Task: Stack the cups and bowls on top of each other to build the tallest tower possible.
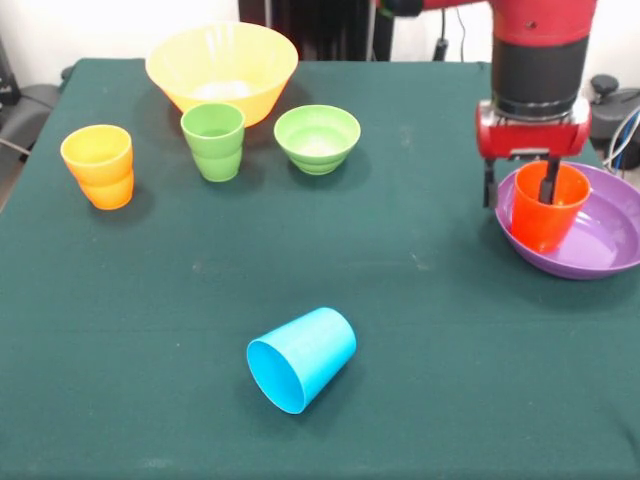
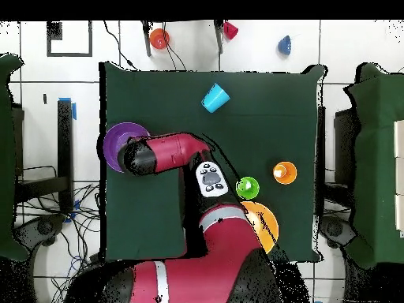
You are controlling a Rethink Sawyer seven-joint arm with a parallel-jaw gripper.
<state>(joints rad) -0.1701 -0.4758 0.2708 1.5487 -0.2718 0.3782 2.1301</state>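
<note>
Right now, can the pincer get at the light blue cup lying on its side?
Probably yes: the light blue cup lies alone on open cloth, but the pincer straddles the orange cup's rim in the purple bowl.

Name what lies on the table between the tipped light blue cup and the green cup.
Nothing: in the front view, only bare green cloth separates the light blue cup from the green cup.

From above, the red and black arm point(image 2: 170, 150) reaches across the green table point(image 2: 260, 118) and covers most of the purple bowl point(image 2: 116, 142) at the table's left edge; the gripper is hidden beneath it. A light blue cup point(image 2: 215, 98) lies on its side near the far edge, while a green cup point(image 2: 247, 188), an orange cup point(image 2: 284, 172) and a partly hidden yellow bowl point(image 2: 267, 225) sit to the right of the arm. Off the table, on the floor beyond it, lie three small things: orange point(image 2: 158, 38), magenta point(image 2: 230, 30) and blue point(image 2: 284, 44).
</note>
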